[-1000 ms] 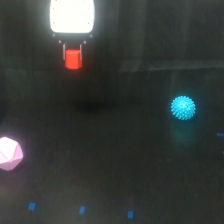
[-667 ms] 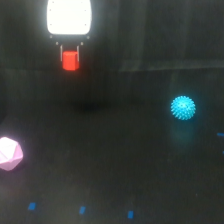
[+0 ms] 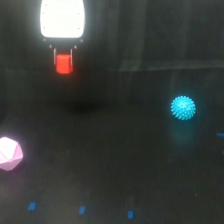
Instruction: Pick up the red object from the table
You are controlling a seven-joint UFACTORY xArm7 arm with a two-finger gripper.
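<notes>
We see 1 red object (image 3: 63, 64), small bright blocky cyl., clamped in gripper (image 3: 63, 61) above table (image 3: 120, 175). Also 1 pink polyhedron (image 3: 9, 153), 1 cyan spiky ball (image 3: 183, 107), approx. 3 blue tape marks (image 3: 82, 210).

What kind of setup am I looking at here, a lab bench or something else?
Likely a lab test bench: a bare black table with blue tape marks, toy-like props such as the cyan spiky ball and pink polyhedron, and a gripper holding the red object.

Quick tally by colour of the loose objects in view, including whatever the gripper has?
Red: 1, the red object, held in the gripper
Cyan: 1, the spiky ball
Pink: 1, the faceted polyhedron
Total: 3
</notes>
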